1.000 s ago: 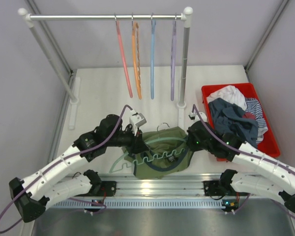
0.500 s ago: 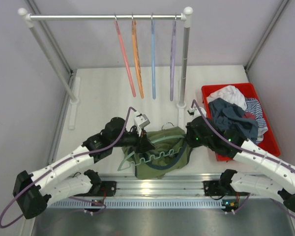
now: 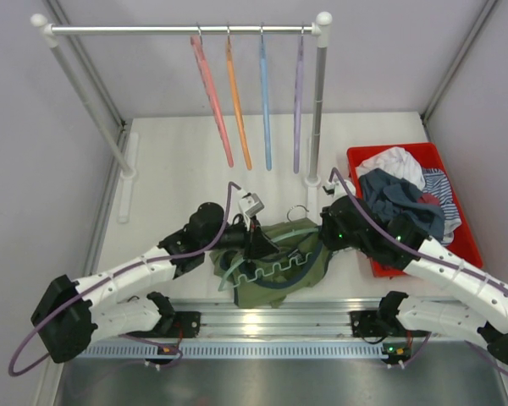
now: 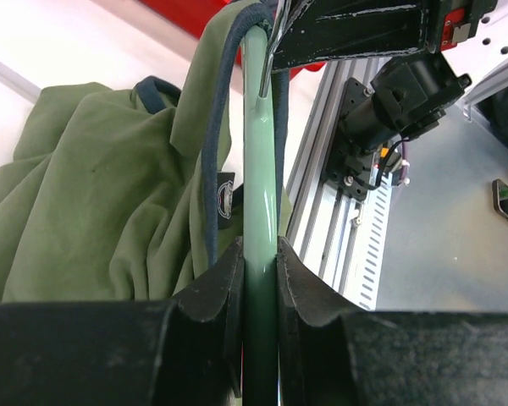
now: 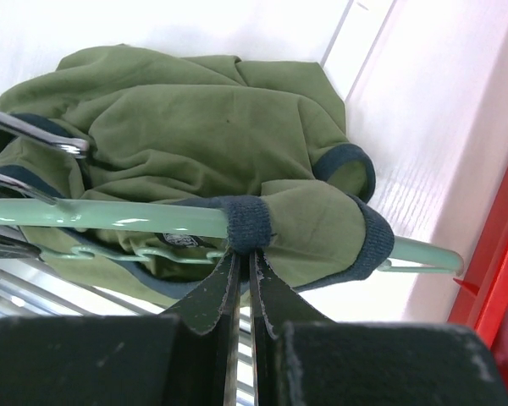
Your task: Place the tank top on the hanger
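A: Where's the hanger [image 3: 271,271] lying rn?

B: It's running approx 8-to-2 o'clock across the table [image 3: 169,161] in the top view. The tank top [image 3: 275,288] is bunching over its mid and 2 o'clock half, nr the arm bases.

A: Fingers?

B: Left gripper [image 4: 258,254] is clamping the hanger's bar, jaws tight on the plastic. Right gripper [image 5: 244,269] is pinching the navy strap [image 5: 247,224] where it's wrapping the bar, nr the 2 o'clock tip.

A: Which end's showing bare?

B: The 8 o'clock end is poking out uncovered, on the 8 o'clock side of the left fingers. Left arm's sitting nearer, but it's busy holding. Prob the right one's going to have to drag fabric that way.
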You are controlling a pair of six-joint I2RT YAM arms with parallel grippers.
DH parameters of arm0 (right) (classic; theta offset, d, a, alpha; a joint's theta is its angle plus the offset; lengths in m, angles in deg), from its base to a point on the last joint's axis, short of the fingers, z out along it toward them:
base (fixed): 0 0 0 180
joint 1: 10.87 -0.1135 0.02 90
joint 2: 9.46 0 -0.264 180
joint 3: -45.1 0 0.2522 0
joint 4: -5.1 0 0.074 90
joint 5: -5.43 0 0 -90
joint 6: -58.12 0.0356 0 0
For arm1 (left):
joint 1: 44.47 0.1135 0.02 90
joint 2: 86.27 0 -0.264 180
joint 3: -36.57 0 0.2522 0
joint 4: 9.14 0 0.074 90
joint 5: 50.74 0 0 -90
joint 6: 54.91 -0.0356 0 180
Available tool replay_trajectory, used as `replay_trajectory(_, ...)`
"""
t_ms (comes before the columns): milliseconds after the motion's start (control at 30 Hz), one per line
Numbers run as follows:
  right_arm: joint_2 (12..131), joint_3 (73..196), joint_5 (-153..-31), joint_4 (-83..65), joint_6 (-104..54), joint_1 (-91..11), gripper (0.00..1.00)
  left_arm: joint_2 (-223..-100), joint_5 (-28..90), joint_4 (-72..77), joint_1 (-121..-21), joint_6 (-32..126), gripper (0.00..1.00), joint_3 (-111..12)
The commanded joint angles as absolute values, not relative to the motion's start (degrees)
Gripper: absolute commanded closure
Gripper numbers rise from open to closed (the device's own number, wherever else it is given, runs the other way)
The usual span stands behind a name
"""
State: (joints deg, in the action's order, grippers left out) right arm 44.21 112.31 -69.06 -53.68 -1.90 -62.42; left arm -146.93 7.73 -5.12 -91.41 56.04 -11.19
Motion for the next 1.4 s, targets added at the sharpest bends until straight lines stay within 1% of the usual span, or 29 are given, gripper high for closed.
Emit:
replay_trajectory(0,44.3,115.6,-68.3,-53.5,-2.7,-62.0,0.99,-148.3,5.1,-19.2,-91.7,57.8,1.0,-10.9)
replay_trajectory(33,44.5,115.8,-68.4,-53.5,-2.9,-61.9,0.99,-148.5,5.2,-21.6,-91.7,58.2,1.0,-10.2)
replay_trajectory(433,43.1,117.8,-66.6,-55.1,-3.1,-62.0,0.99,-155.4,4.0,-31.4,-92.6,61.4,1.0,-9.3)
replay_trajectory(633,43.2,118.4,-65.4,-55.4,-3.2,-62.1,0.97,-159.7,5.0,-36.7,-93.9,62.6,1.0,-9.6)
replay_trajectory(700,43.4,118.7,-65.1,-55.6,-3.3,-62.1,0.97,-159.1,5.7,-36.2,-94.0,62.3,1.0,-9.6)
replay_trajectory(833,43.5,118.7,-65.0,-55.6,-3.3,-62.0,0.97,-155.5,7.3,-29.8,-94.0,59.9,1.0,-9.4)
replay_trajectory(1033,43.5,118.8,-65.1,-55.1,-3.2,-62.1,0.95,-150.8,8.0,-23.9,-94.0,58.0,1.0,-9.7)
replay_trajectory(1100,43.5,118.9,-65.1,-55.0,-3.3,-62.0,0.94,-151.0,7.4,-23.9,-94.0,58.4,1.0,-9.9)
replay_trajectory(1367,43.5,120.2,-64.5,-55.2,-3.8,-62.0,0.93,-156.2,5.5,-35.7,-94.0,63.0,1.0,-9.6)
